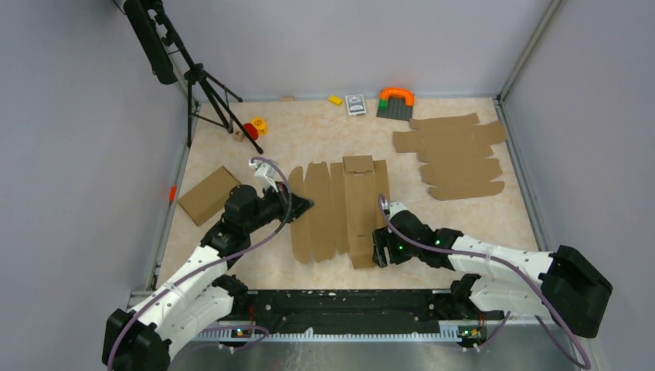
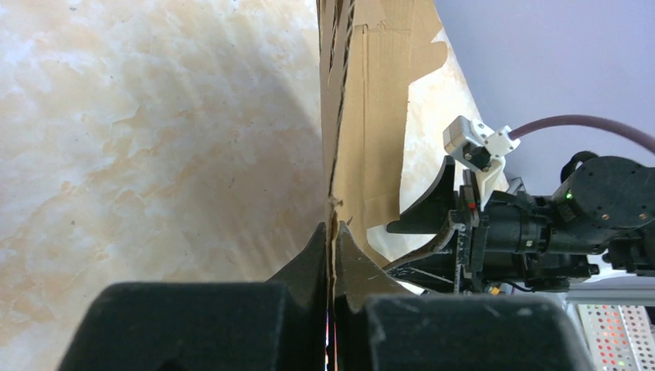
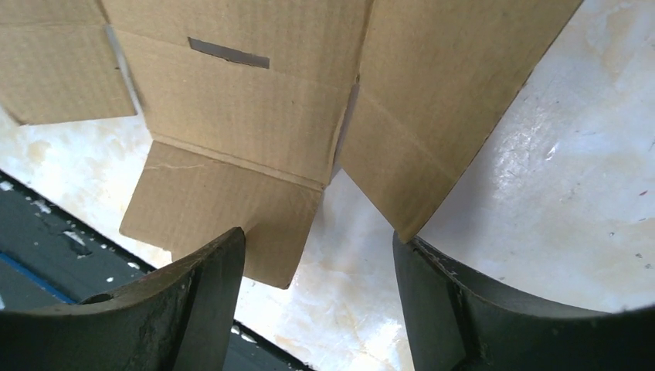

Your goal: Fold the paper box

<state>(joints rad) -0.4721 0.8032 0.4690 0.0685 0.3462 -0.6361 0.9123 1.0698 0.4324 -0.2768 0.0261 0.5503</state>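
A: From above, where's the paper box [image 1: 340, 209]?
B: On the table [image 1: 479, 216], centre; the left hand [image 1: 303, 205] meets its left flap.
A: Left wrist?
B: Pinched shut on that flap's edge, likely to fold it up at the crease.
A: Right wrist?
B: The right hand [image 3: 318, 234] gapes, holding nothing, straddling a near flap.

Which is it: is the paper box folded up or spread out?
Spread out: the paper box lies open on the table, panels creased but unassembled; the left gripper pinches its left edge.
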